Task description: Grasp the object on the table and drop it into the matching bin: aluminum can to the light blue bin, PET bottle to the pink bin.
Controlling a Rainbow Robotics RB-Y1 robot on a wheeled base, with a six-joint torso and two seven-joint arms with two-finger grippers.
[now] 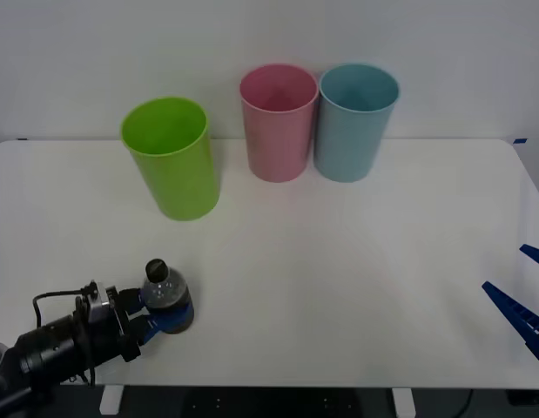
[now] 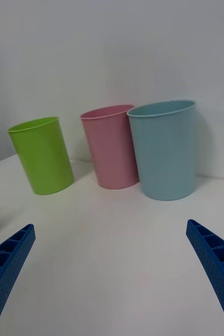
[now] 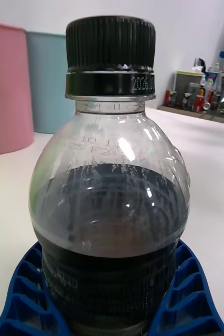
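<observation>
You had the grasp made and the carry and drop ahead of you. Your left hand (image 1: pixel 158 315) sat at the near left part of the surface (image 1: pixel 356 287), its blue fingers (image 3: pixel 22 294) curved around the lower body of the PET bottle (image 1: pixel 167 299), pressed to both sides. The bottle was upright just off the surface, cap on, dark liquid in its lower half, and the lift had just begun. The pink bin (image 1: pixel 278 122) waited at the far side, between the lime green bin (image 1: pixel 171 157) and the light blue bin (image 1: pixel 354 120), well apart from the bottle. Your right hand (image 1: pixel 518 296) was parked at the near right edge, fingers spread wide and holding nothing.
</observation>
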